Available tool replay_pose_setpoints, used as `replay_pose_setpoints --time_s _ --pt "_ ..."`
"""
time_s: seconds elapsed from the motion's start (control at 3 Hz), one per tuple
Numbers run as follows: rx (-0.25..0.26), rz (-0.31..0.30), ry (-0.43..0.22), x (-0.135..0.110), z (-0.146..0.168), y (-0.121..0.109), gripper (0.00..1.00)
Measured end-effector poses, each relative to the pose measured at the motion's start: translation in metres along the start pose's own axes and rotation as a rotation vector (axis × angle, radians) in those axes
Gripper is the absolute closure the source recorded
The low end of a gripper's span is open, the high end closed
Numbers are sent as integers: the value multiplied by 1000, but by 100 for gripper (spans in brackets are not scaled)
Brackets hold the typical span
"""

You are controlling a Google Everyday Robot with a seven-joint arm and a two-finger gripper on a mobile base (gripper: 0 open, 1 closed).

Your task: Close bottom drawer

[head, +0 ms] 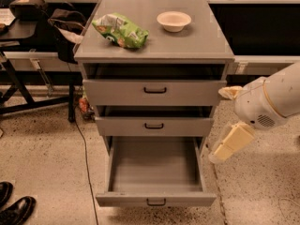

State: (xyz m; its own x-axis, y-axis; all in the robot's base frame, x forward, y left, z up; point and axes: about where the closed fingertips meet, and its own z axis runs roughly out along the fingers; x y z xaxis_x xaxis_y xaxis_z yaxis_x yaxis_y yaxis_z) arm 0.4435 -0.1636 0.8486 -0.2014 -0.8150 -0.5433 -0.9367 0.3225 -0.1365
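The bottom drawer [156, 170] sticks fully out of the grey cabinet [192, 43] toward the viewer, its length running front to back and its handle [156, 202] at the front. The hand [228, 122] hangs just to its right, spread wide and holding nothing.

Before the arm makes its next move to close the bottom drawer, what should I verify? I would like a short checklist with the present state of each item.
1. The bottom drawer is pulled out and needs closing: ok.
2. Nothing inside it can jam: ok, it looks empty.
3. The gripper faces the drawer front: not ok, it hangs beside the drawer's right side.
4. The gripper is free: ok, its fingers are spread with nothing between them.
5. The black cable on the floor is apart from the drawer: ok, it runs to the drawer's left.
6. The black shoes are away from the drawer: ok.
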Motion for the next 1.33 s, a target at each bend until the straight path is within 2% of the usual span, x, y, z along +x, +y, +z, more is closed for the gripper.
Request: replay_pose_setpoints --time_s 0.67,1.33 --pt "4 55 -29 26 51 14 0" --pt "12 98 2 62 129 21 0"
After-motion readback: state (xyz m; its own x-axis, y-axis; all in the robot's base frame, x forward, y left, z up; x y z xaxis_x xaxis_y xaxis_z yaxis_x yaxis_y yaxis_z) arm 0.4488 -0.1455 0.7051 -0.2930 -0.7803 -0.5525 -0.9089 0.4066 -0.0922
